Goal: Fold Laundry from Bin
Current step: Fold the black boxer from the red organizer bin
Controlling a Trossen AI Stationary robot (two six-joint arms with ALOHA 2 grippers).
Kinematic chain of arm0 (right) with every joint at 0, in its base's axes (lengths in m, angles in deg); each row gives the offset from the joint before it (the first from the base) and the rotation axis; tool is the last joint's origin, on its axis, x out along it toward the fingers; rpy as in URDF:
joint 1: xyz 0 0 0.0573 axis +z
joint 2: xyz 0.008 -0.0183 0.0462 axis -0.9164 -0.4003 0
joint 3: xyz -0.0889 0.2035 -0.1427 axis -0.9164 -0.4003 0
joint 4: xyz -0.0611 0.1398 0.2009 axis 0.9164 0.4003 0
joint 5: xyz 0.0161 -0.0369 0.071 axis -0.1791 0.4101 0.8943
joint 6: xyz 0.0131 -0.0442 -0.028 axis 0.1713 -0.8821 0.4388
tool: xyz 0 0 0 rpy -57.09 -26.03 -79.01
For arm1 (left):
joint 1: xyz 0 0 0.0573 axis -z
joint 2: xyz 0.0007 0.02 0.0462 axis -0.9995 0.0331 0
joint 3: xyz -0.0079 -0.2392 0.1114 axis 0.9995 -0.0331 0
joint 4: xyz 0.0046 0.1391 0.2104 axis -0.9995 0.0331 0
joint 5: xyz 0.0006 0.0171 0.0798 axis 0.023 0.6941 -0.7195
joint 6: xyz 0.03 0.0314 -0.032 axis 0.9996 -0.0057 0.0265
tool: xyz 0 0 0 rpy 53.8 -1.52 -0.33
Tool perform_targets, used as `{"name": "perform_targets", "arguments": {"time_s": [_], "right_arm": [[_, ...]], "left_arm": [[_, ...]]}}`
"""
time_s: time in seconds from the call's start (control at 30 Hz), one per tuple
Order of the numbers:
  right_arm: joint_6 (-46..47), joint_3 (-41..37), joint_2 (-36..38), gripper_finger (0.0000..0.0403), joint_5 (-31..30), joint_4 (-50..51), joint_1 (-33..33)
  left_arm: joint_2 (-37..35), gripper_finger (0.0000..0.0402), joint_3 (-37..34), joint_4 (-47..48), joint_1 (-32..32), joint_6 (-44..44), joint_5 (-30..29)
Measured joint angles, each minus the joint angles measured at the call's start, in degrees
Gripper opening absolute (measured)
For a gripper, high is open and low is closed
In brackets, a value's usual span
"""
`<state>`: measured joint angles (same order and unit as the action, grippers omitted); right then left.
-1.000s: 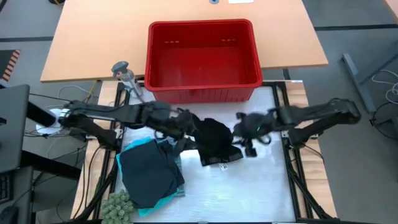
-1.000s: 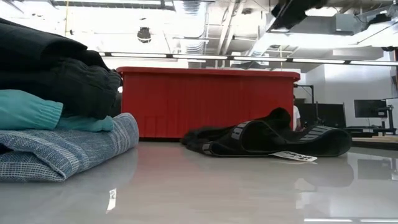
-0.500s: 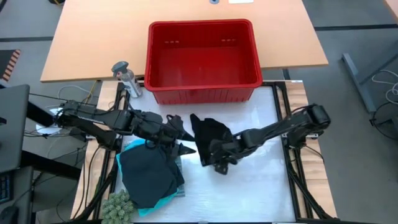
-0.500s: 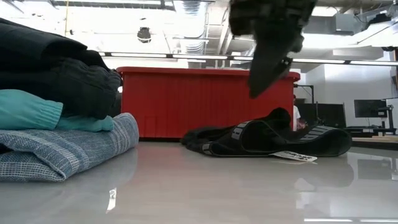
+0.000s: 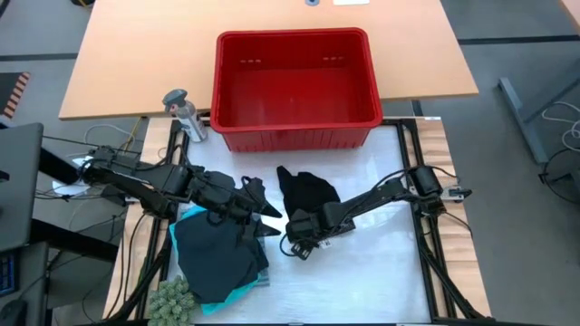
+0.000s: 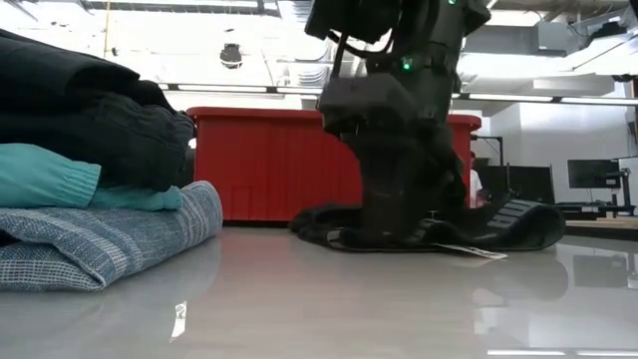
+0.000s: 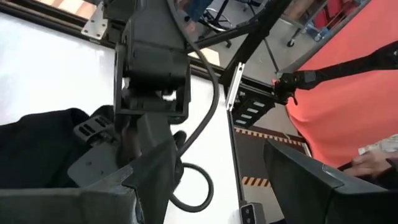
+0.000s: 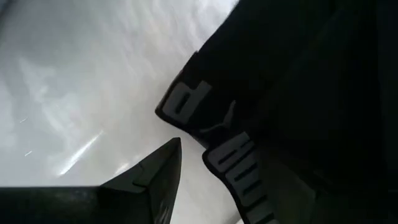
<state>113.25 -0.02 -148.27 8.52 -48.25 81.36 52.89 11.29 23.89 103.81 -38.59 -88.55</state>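
**At the garment's near edge, the right arm comes down**

Right gripper has dropped onto the black garment on the bench, fingers spread at its waistband, ready to fold. Left gripper hovers released beside the folded stack. Red bin stands emptied.

Wooden table, grey floor, ceiling strip lights, perhaps monitor.

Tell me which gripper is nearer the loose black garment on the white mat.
Right. The right gripper is down at the black garment's near edge, open; the left gripper hovers open beside it, over the folded stack.
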Motion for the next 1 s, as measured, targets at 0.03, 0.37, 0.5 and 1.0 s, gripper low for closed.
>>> {"name": "perform_targets", "arguments": {"time_s": [0.03,0.37,0.5,1.0], "right_arm": [[-0.38,0.46,-0.27,0.0234,1.08,0.46,-0.05],[-2.59,7.1,3.11,0.0234,3.19,12.57,-0.42],[-9.24,8.52,6.76,0.0234,-0.64,20.44,1.16],[-37.38,-6.02,17.72,0.0234,-14.02,1.04,14.16]], "left_arm": [[0.0,0.023,0.0,0.09,0.16,0.0,0.0],[0.02,0.023,0.0,1.14,1.51,0.2,-0.09],[0.02,0.023,0.0,4.28,1.87,2.12,-2.92],[-2.67,0.023,-7.86,-6.96,7.98,8.77,-17.54]]}}
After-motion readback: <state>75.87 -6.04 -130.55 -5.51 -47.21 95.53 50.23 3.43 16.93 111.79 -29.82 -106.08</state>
